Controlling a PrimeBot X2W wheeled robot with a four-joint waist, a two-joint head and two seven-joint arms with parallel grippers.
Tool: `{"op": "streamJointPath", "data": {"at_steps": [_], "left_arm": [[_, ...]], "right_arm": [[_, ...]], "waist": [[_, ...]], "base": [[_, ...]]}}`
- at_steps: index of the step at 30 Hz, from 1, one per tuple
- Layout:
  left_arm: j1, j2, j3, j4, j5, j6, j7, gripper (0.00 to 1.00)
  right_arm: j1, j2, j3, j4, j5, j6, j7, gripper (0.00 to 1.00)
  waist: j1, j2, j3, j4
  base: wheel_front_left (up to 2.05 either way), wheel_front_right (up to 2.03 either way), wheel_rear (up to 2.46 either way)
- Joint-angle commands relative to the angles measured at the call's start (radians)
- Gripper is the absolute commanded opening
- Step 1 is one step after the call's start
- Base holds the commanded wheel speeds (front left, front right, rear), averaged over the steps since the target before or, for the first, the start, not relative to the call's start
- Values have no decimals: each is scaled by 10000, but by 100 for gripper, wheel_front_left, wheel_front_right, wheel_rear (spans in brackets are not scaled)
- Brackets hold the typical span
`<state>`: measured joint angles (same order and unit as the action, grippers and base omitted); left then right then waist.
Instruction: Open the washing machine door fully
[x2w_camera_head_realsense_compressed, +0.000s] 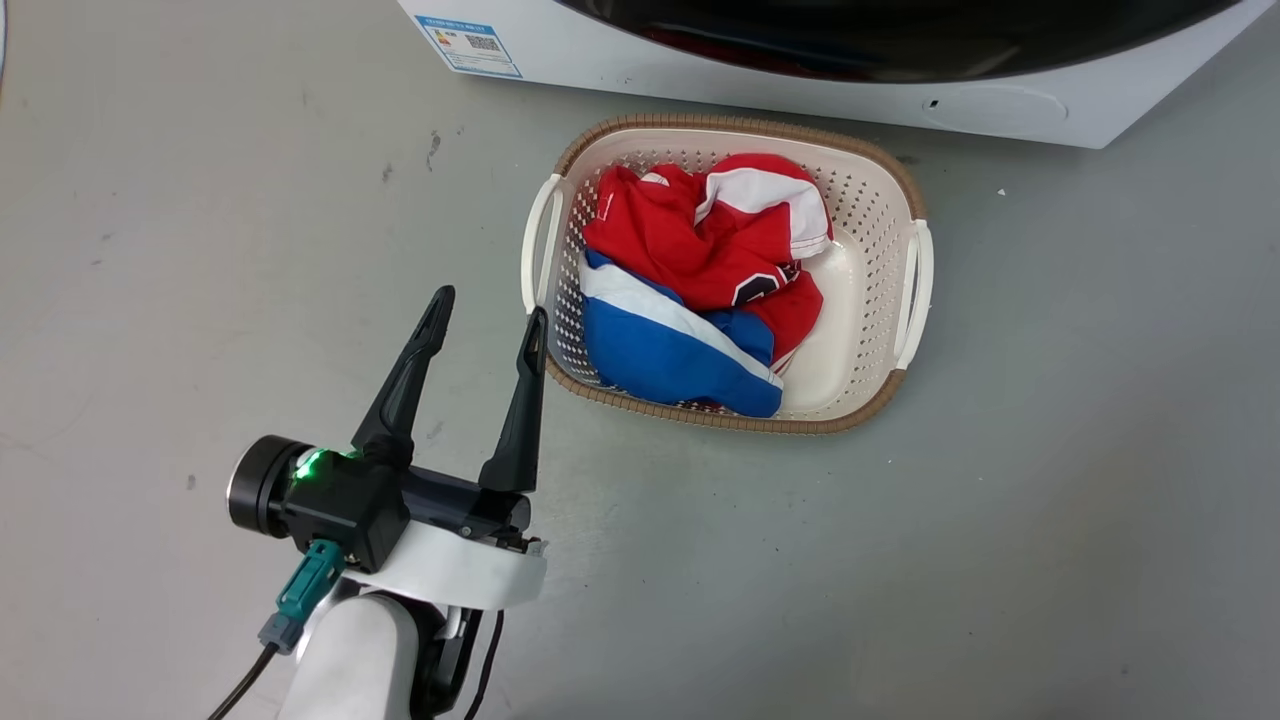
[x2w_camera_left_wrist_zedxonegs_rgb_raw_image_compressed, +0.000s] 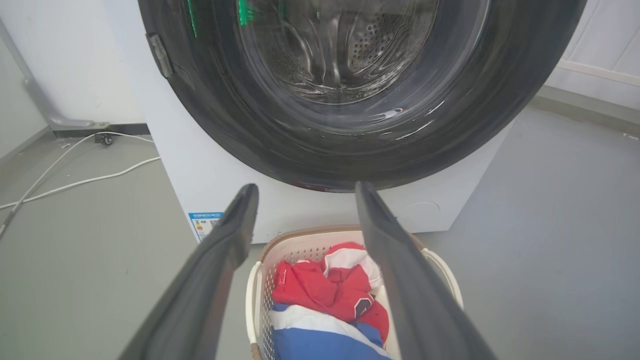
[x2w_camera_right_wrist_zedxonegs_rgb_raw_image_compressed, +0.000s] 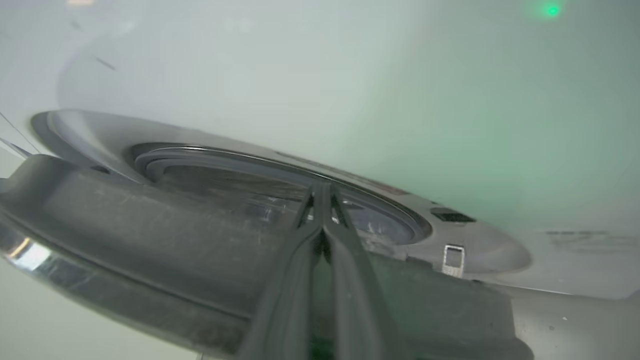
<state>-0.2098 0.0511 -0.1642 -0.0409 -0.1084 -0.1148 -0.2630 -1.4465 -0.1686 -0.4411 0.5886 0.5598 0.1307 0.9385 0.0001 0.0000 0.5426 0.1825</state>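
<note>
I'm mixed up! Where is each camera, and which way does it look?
Head: up high, looking down at the floor and basket; the open left gripper shows.
Left wrist: low, facing the door over the basket; the left gripper shows.
Right wrist: right beside the door; the shut right gripper shows.
Head and left wrist share the basket.

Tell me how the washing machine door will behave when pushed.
The washing machine door looks thick and rigid, so it should swing as one piece, not flex. Its glossy black ring is probably slippery. The bulging glass centre suggests it is fairly heavy.
</note>
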Motion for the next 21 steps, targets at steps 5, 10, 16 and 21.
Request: {"op": "streamJointPath", "data": {"at_steps": [5,10,16,21], "left_arm": [[-92,-13,-10,83,-41,51,-28,100],[151,-12,10,191,-63,93,-28,100],[499,-10,20,315,5,124,-28,100],[888,-12,69,393,20,181,-28,100]], "right_arm": [[469,371,65,-177,-65,0,421,0],[1093,384,-31,-461,38,0,558,0],[2089,536,-76,-632,294,0,737,0],[3068,650,21,-808,625,0,868,0]], "waist": [[-1,0,-118,11],[-1,0,-590,18],[-1,0,-1407,44],[-1,0,-2165,175]], "base": [[0,0,0],[0,0,0],[0,0,0],[0,0,0]]}}
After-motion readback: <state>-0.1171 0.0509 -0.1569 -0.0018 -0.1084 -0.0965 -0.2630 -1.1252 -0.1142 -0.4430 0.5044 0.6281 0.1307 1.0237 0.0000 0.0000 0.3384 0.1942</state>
